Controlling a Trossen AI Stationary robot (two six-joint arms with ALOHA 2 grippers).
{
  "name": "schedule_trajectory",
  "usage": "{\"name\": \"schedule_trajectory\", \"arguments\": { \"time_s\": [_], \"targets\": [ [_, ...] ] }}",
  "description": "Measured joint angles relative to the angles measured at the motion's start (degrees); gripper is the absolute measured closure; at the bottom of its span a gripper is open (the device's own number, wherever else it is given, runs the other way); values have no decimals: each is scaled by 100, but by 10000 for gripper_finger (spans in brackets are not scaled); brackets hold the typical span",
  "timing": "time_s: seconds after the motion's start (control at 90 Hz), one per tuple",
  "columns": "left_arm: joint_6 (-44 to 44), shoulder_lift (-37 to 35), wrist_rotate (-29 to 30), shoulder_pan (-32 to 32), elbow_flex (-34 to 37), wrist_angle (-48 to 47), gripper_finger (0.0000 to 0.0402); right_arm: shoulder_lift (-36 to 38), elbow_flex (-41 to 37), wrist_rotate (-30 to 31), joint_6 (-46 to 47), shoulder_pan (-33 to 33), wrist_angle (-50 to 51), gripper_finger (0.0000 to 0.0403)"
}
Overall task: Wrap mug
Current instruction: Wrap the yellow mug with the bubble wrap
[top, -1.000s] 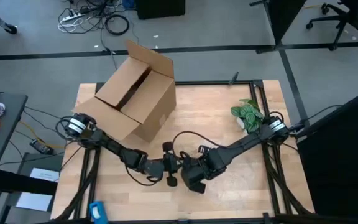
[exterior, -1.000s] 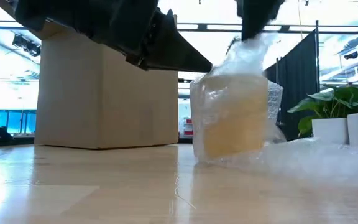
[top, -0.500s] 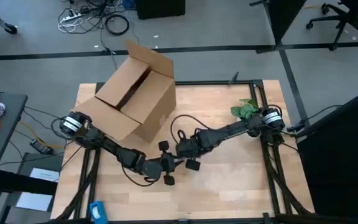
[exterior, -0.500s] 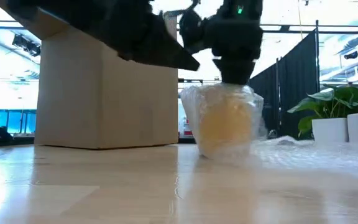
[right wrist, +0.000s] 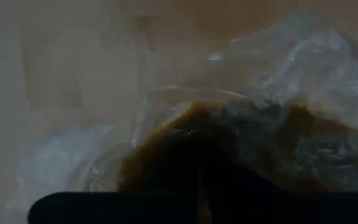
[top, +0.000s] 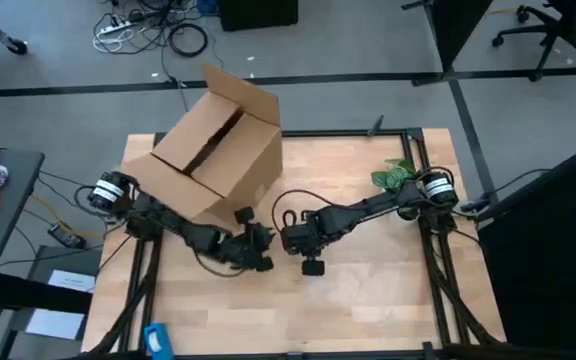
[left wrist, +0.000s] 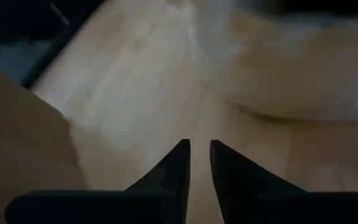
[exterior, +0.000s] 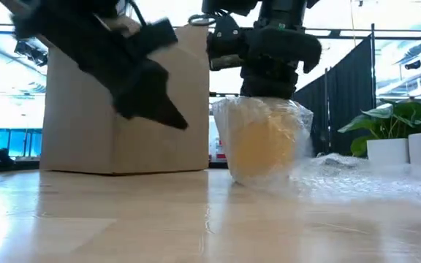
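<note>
The cardboard box [top: 223,150] stands on the wooden table [top: 388,300] with its flaps open. It is close behind the left gripper [top: 260,252], on that arm's own side.

The left gripper hangs low over the table, just off the box's near corner. In the low view it is a dark pointed shape [exterior: 168,117] tipped down toward the table. In the left wrist view its two fingers [left wrist: 178,163] are nearly together, with only a thin gap between them. Nothing is in that gap. The tips point at bare wood, and a blurry pale yellow shape sits past them.

The mug [exterior: 263,150] is yellow-orange and stands on the table a short way past the left gripper's tips. It is right under the right gripper [top: 301,240]. Crinkly clear plastic sheet [exterior: 234,124] goes all around the mug, and more of it lies flat on the table [exterior: 364,172] out to the side, away from the left gripper.

The right gripper [exterior: 269,80] comes down from above and sits right on top of the wrapped mug, touching the plastic. In the right wrist view its dark fingers [right wrist: 185,168] are pushed into the bunched plastic. I cannot tell if its jaws are open or closed.

A small potted plant [top: 398,182] stands well behind the right gripper, next to that arm's base.
</note>
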State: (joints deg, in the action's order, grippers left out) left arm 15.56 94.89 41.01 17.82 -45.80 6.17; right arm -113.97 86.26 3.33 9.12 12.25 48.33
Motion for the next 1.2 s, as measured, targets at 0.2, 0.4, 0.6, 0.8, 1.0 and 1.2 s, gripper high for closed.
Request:
{"name": "schedule_trajectory", "arguments": {
  "time_s": [0.2, 0.4, 0.6, 0.8, 1.0, 1.2],
  "targets": [
    [-1011, 60, -1434, -644, 36, 1651, 353, 133, 82, -59, -648, 13, 89, 403],
    [-1251, 74, -1622, -703, 34, 1977, 353, 467, 80, -29, -780, 6, 360, 403],
    [-1216, 76, -1621, -699, 34, 1966, 353, 809, 85, 14, -787, 6, 481, 403],
    [-1211, 76, -1621, -699, 34, 1979, 353, 1060, 96, 837, -883, 6, 339, 403],
    [-1182, 79, -1621, -697, 34, 2027, 353, 770, -168, 830, -1061, -163, -216, 403],
    [-1084, 80, -1708, -685, 42, 1990, 353, 196, -271, 658, -1119, -269, -336, 403]
  ]
}}
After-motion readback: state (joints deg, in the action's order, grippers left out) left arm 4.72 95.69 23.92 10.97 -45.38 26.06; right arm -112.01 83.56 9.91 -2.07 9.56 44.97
